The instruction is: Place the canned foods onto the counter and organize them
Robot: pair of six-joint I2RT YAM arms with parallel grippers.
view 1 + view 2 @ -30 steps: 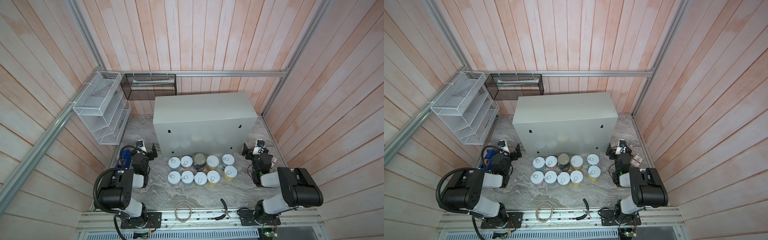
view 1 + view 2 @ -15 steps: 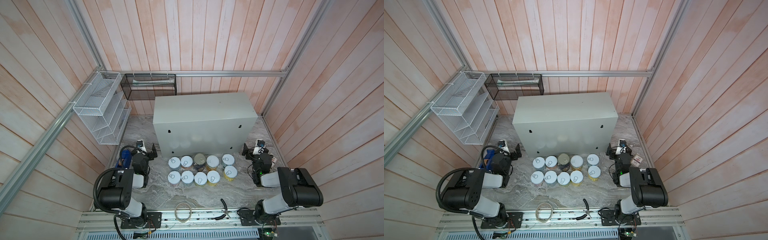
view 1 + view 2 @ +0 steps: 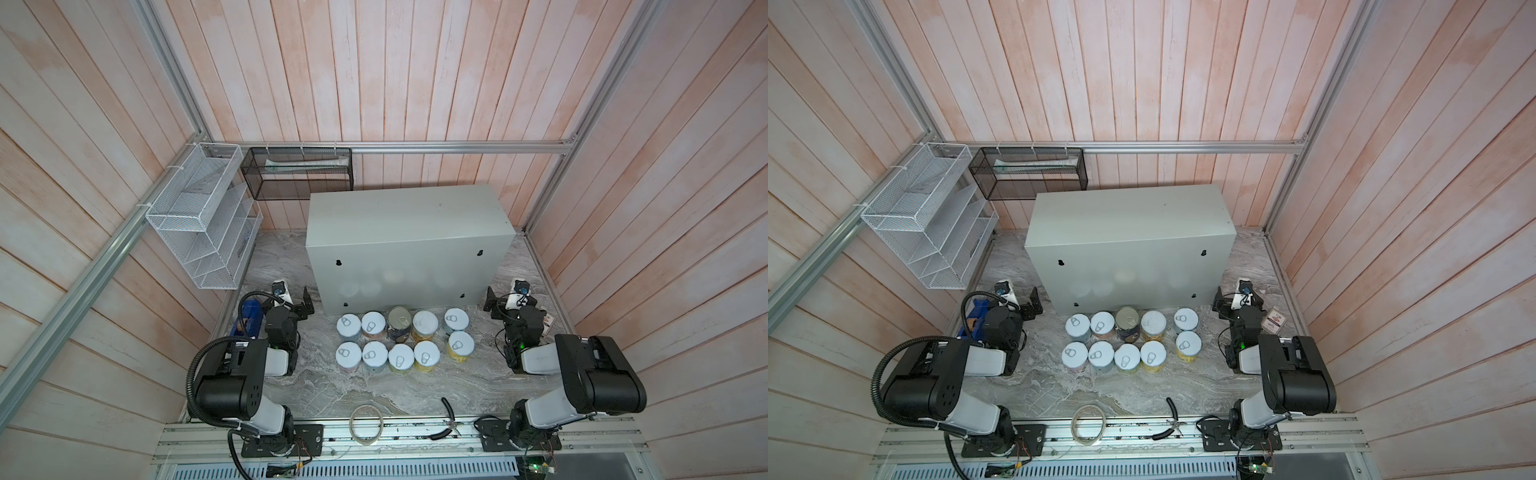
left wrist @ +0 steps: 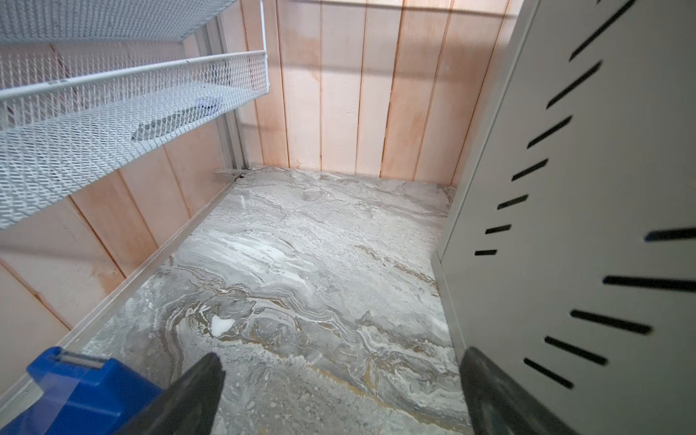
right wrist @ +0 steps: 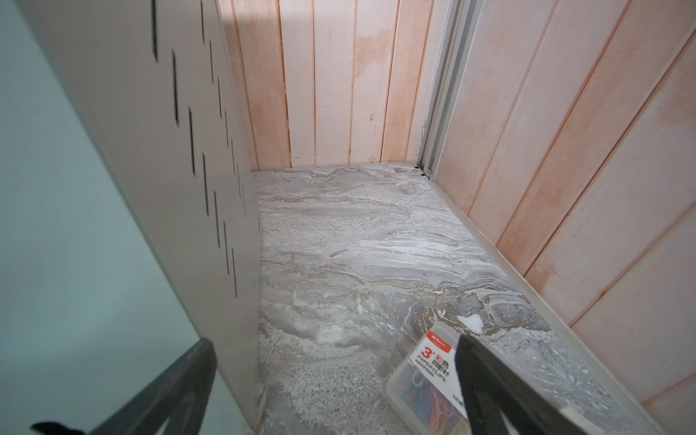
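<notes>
Holding still, the left end effector (image 4: 341, 354) and right end effector (image 5: 334, 339) gape empty beside the counter (image 3: 407, 216), canned foods (image 3: 400, 358) unmoved.

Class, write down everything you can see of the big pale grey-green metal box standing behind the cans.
The box is a large rectangular cabinet of what looks like painted sheet metal, pale grey-green, standing upright on the marbled surface. Nothing stands on its flat top. Its front carries four small black keyhole marks, two high and two low, and faintly mirrors the cans grouped close before it. The wrist views show narrow dark slots in its end panels. Its back is near the plank wall.
</notes>
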